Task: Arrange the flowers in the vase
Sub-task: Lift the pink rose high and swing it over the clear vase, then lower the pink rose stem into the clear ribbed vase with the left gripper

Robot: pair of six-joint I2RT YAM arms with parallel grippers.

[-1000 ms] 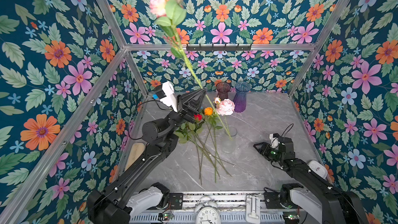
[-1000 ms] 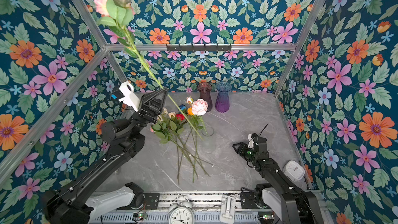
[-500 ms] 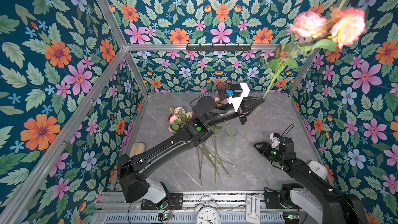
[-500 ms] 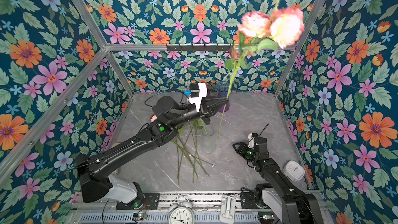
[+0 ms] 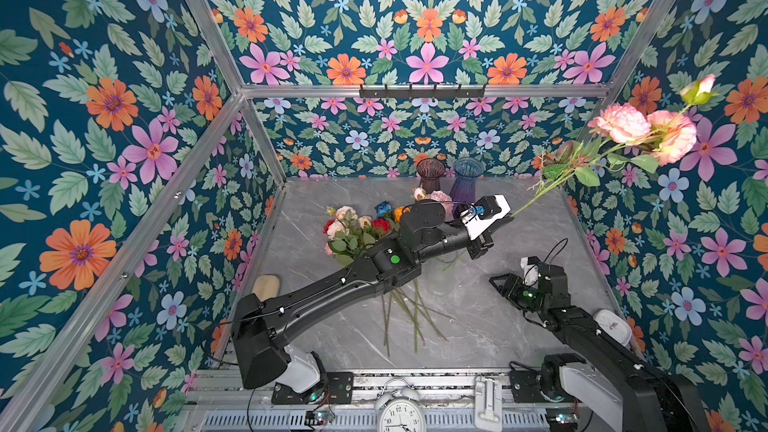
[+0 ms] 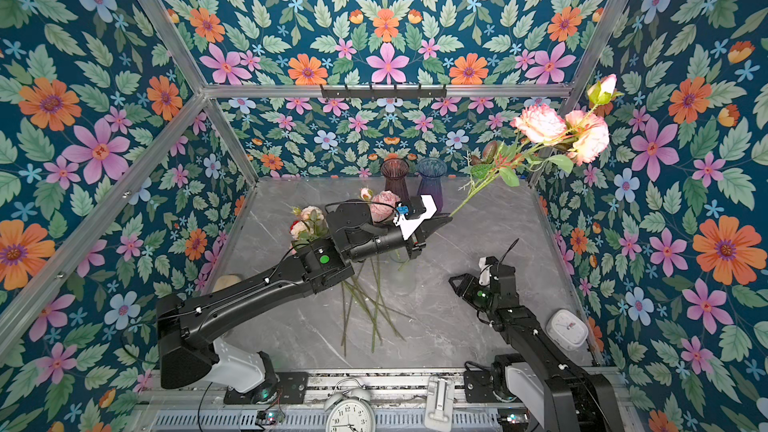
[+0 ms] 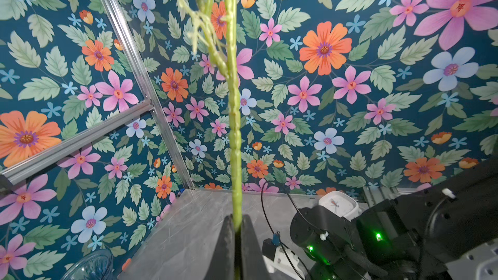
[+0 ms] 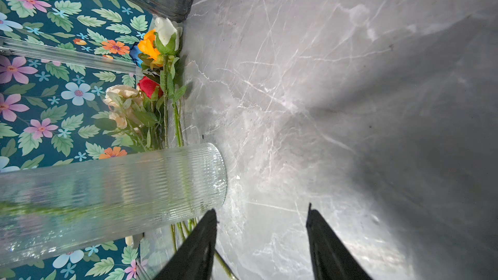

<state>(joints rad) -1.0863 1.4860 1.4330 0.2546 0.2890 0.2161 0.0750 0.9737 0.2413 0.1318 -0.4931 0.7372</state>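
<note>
Left fingers (image 7: 227, 241) pinch shut on the green stem of a pink sprig (image 7: 234, 130), held in the air above the vase (image 8: 107, 192). In both top views the sprig (image 5: 623, 124) (image 6: 540, 122) slants up and away from the vase, with two ruffled pink blooms and a bud at its tip. The left arm hides only part of its stem. A green streak shows through the ribbed glass, but whether it is this stem cannot be told.

Right fingers (image 8: 199, 249) stand about half open and hold nothing. They sit low over the desk (image 5: 478, 326) just beside the vase, with one fingertip near its base.

The other flowers (image 5: 357, 230) (image 6: 307, 222) (image 8: 151, 87) lie in a loose bunch on the desk on the vase's far side, among them red, orange, white, blue and peach heads. Farther behind the vase, a dark vase (image 5: 430, 172) and a blue vase (image 5: 465, 184) stand side by side.
</note>
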